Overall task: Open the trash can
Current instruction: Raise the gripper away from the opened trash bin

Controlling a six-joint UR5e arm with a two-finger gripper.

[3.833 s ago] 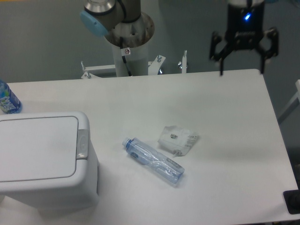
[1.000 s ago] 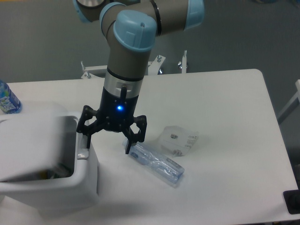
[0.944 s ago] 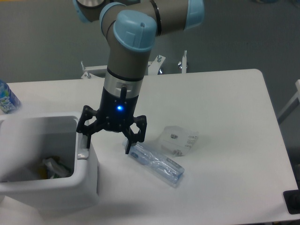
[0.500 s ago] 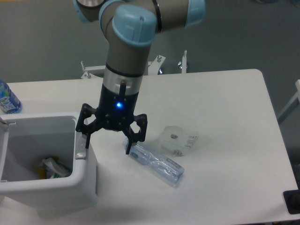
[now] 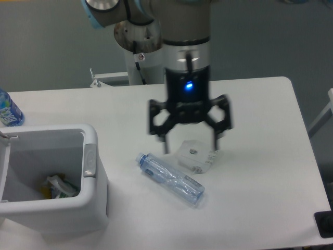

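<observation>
Gripper (image 5: 190,147) hangs above the table (image 5: 260,120) mid-scene, fingers spread wide, nothing between them; outline slightly blurred. Directly below and just beside its fingertips: a crumpled clear plastic wrapper (image 5: 196,155); near that, a flattened clear bottle (image 5: 170,178) with a blue cap, lying on its side. Further out, at the left front edge, the trash can (image 5: 92,198) stands with its top uncovered: interior visible, some rubbish at the bottom, grey latch button (image 5: 89,160) on the right rim, lid apparently swung to the far left at the frame edge. A blue-labelled bottle (image 5: 9,109) sits at the far left behind it. Judgement: opening step looks complete; gripper is well apart from the can. Next move calls only for retreating without disturbing the wrapper or bottle.
</observation>
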